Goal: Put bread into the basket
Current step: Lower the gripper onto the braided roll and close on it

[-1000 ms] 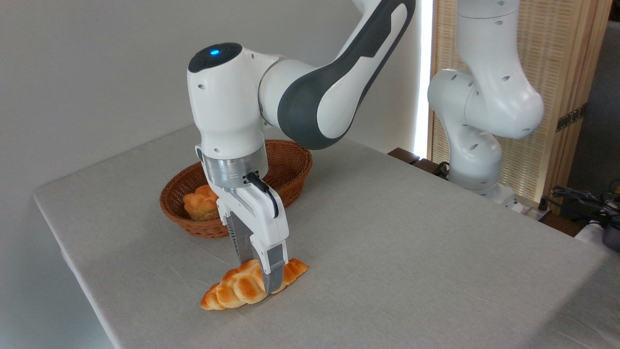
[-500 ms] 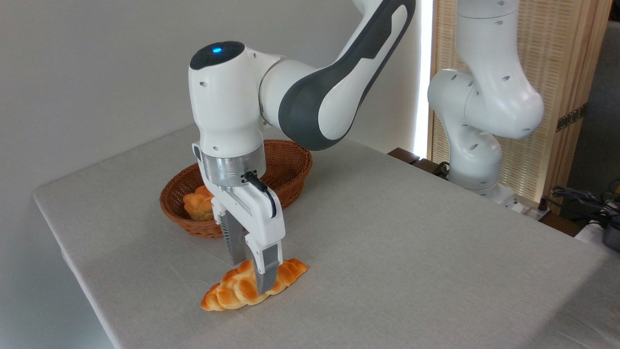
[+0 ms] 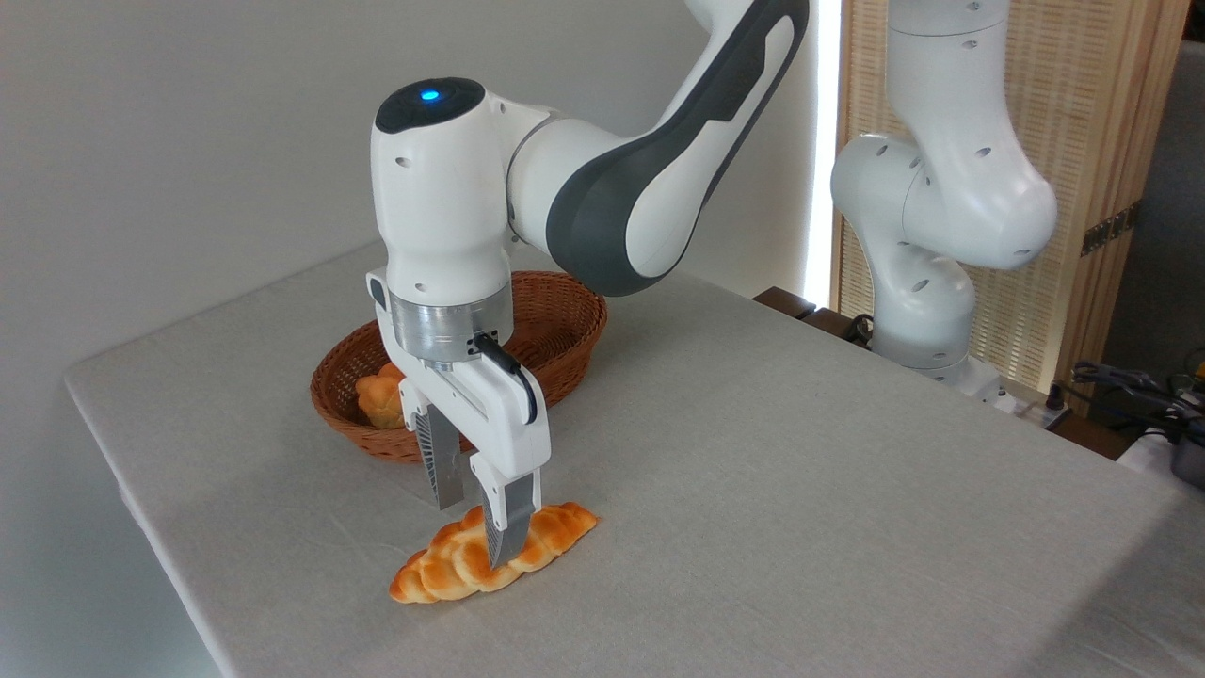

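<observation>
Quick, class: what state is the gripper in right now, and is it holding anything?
Gripper: open, holding nothing; fingers straddle the bread, which lies on the table.

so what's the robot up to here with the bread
The robot arm has its claw open over the long braided bread, which lies on the table in front of the basket. One finger hangs in front of the bread, but nothing is gripped. A small bun already sits in the basket.
</observation>
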Robot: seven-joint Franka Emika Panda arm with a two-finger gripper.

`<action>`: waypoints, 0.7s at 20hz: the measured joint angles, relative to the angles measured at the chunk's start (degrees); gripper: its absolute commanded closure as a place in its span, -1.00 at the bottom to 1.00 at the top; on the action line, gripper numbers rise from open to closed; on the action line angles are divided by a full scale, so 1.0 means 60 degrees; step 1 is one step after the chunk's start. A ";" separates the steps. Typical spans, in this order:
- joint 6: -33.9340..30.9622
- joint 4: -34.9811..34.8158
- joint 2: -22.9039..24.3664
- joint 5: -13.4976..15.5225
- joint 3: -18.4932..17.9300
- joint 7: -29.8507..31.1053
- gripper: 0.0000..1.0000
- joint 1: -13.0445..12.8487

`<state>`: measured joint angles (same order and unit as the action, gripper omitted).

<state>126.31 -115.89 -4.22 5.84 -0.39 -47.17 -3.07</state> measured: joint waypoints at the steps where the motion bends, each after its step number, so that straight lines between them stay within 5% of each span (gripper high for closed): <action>1: 0.0000 -0.0003 -0.0001 -0.0095 0.0000 -0.0048 -1.00 -0.0001; 5: 0.0000 -0.0061 -0.0028 -0.0600 0.0001 -0.0378 -1.00 -0.0005; 12: 0.0000 -0.0082 -0.0160 -0.0622 0.0008 -0.0389 -0.96 -0.0012; 14: 0.0000 -0.0082 -0.0179 -0.0622 0.0009 -0.0389 -0.40 -0.0014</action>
<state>126.31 -116.39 -5.30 2.11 -0.33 -49.51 -3.16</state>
